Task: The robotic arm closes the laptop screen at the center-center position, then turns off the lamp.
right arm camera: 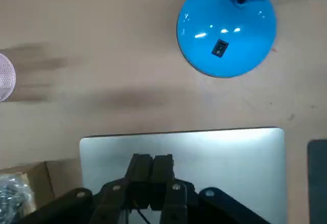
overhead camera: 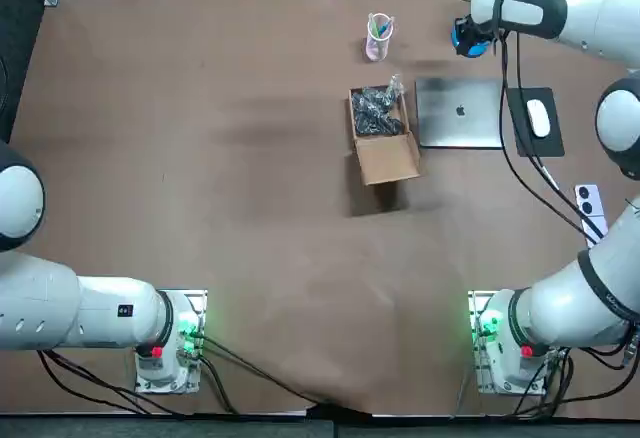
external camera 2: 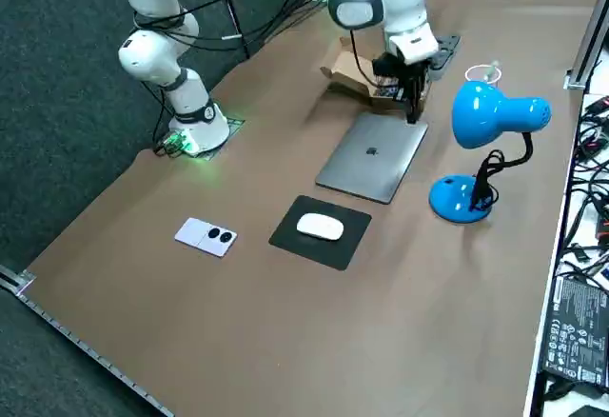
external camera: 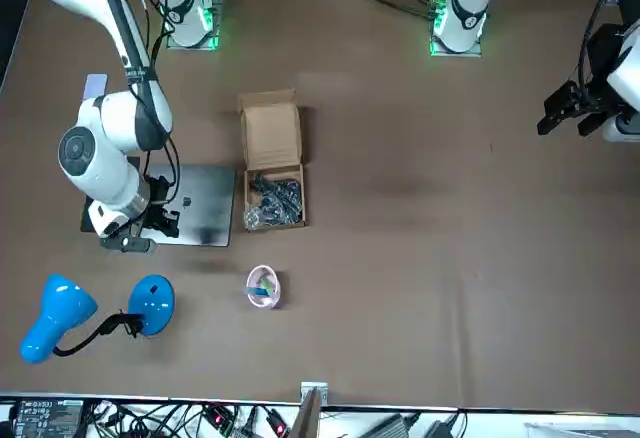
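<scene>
The silver laptop (overhead camera: 460, 113) (external camera 2: 373, 157) lies closed and flat, its lid logo facing up. My right gripper (right arm camera: 152, 160) (external camera: 128, 243) (external camera 2: 414, 108) hovers over the lid's edge on the lamp side, fingers shut with nothing between them. Beyond that edge stands the blue desk lamp; its round base (right arm camera: 227, 27) (external camera: 152, 300) carries a small black rocker switch (right arm camera: 219, 48). The lamp head (external camera 2: 490, 112) (external camera: 55, 316) sticks out sideways on a black neck. In the top view my arm hides most of the lamp (overhead camera: 468, 40). Whether the lamp is lit does not show.
An open cardboard box (overhead camera: 380, 133) holding dark parts sits right beside the laptop. A pink cup (overhead camera: 379, 36) with pens stands behind the box. A white mouse (overhead camera: 538, 118) on a black pad and a small white device (overhead camera: 590, 201) lie on the laptop's other side.
</scene>
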### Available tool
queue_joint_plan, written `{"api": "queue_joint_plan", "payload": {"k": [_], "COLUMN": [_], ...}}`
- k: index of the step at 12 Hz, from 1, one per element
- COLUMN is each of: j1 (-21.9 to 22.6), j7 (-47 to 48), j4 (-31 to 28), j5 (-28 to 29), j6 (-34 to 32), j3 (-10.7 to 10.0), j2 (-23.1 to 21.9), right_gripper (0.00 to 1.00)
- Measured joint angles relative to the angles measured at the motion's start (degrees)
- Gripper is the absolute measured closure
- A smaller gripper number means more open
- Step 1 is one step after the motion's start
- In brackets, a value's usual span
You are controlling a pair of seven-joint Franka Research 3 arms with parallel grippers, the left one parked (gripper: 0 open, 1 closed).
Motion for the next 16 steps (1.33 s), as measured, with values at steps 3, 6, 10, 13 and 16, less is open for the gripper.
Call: {"api": "queue_joint_plan", "payload": {"k": [3, 6, 10, 13, 16], "j1": [2.44, 5.07, 7.09, 7.1, 7.13], "j7": [6.49, 15.43, 25.16, 28.33, 39.5], "j4": [0.67, 0.7, 2.68, 6.1, 8.67], "j5": [-3.47, -10.74, -20.91, -25.19, -33.82], "j6": [-2.86, -3.22, -3.18, -2.83, -0.12], "j3": [0.14, 0.21, 0.24, 0.07, -0.06], "j2": [-1.44, -2.01, -1.1, 1.52, 4.66], "right_gripper": [0.98, 0.98, 0.98, 0.98, 0.98]}}
